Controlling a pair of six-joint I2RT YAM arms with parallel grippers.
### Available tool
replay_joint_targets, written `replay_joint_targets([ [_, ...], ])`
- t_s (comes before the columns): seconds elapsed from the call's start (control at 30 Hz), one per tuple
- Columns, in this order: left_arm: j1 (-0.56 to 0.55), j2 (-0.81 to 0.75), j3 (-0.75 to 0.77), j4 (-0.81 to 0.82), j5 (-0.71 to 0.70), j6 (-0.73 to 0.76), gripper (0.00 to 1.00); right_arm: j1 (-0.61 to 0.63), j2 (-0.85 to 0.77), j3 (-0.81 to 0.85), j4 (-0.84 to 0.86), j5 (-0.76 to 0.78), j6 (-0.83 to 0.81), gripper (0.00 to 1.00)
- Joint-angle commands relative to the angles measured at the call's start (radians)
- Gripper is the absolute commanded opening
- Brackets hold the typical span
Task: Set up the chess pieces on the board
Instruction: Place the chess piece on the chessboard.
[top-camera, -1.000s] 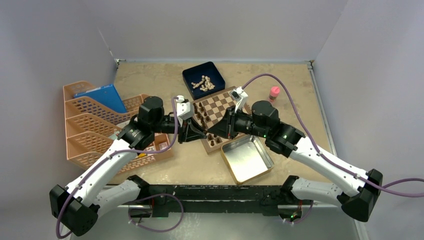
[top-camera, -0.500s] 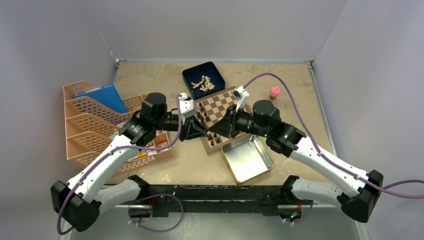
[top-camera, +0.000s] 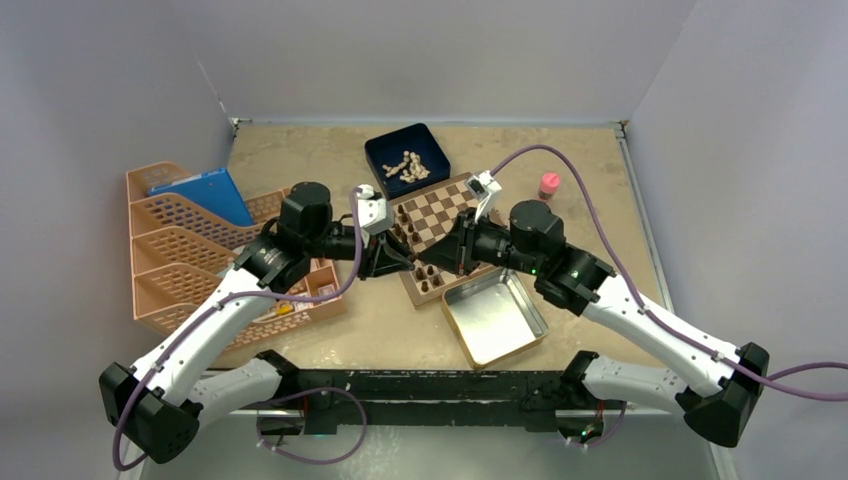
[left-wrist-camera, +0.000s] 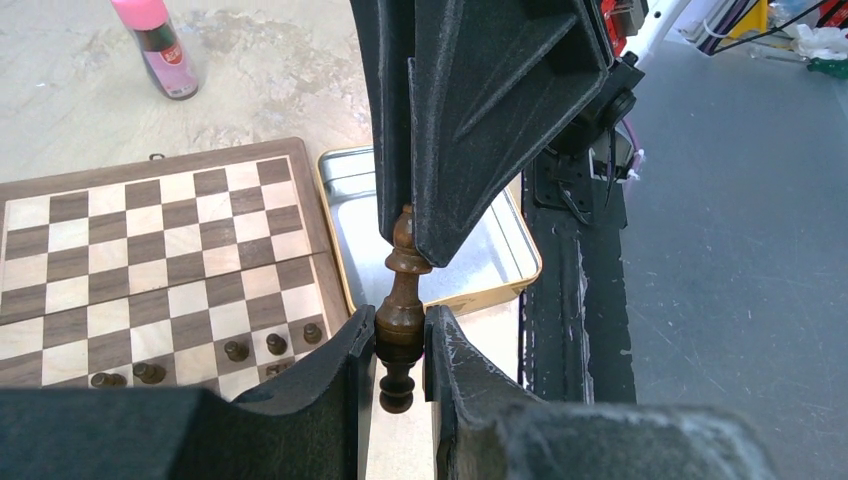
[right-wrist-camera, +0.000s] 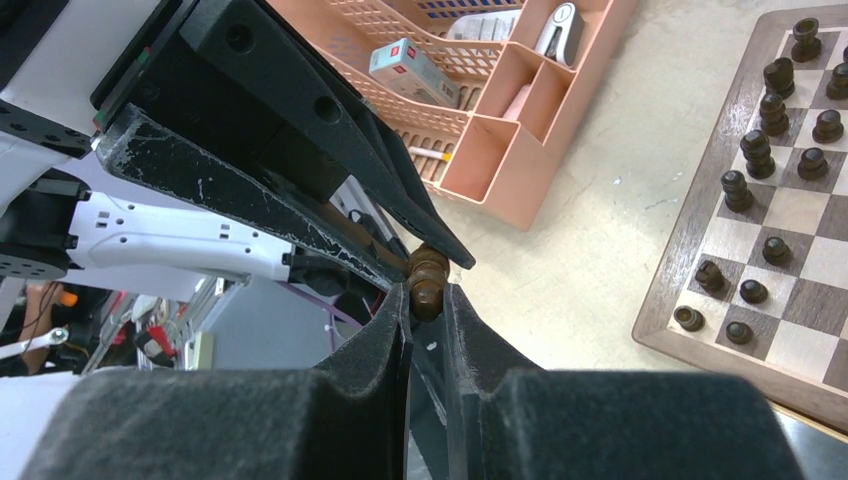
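Both grippers meet over the left side of the board. My left gripper (top-camera: 400, 262) is shut on the lower body of a dark brown chess piece (left-wrist-camera: 400, 310), seen between its fingers in the left wrist view (left-wrist-camera: 400, 335). My right gripper (top-camera: 433, 260) is shut on the same piece's other end (right-wrist-camera: 427, 285), between its fingers in the right wrist view (right-wrist-camera: 427, 300). Several dark brown chess pieces (right-wrist-camera: 760, 150) stand on the board's (right-wrist-camera: 690, 225) squares along one edge.
A silver square tin (top-camera: 493, 318) lies open by the board's near side. A dark blue box (top-camera: 407, 160) with cream chessmen sits behind the board. A pink-capped bottle (top-camera: 549, 185) stands to the right. Orange mesh trays (top-camera: 190, 260) fill the left side.
Both grippers stay joined on the piece. The left wrist has shifted slightly up and right, and the right arm slightly right.
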Motion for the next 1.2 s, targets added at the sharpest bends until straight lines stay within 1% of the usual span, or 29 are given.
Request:
replay_joint_targets([
  [0.0, 0.02, 0.001, 0.015, -0.109, -0.073, 0.036, 0.17, -0.012, -0.079, 0.017, 0.128, -0.029, 0.015, 0.0],
  [0.23, 0.019, -0.005, 0.026, -0.109, -0.082, 0.009, 0.29, -0.012, -0.079, -0.036, 0.182, -0.048, 0.05, 0.0],
  [0.47, 0.019, -0.014, 0.019, -0.097, -0.073, -0.003, 0.38, -0.013, -0.074, -0.054, 0.193, -0.032, 0.07, 0.0],
  [0.77, 0.019, -0.049, 0.004, -0.092, -0.064, 0.026, 0.39, -0.013, -0.074, -0.063, 0.193, -0.024, 0.081, 0.0],
  [1.17, 0.02, -0.137, -0.061, 0.016, -0.027, -0.01, 0.39, -0.013, -0.074, -0.083, 0.236, -0.052, 0.115, 0.0],
])
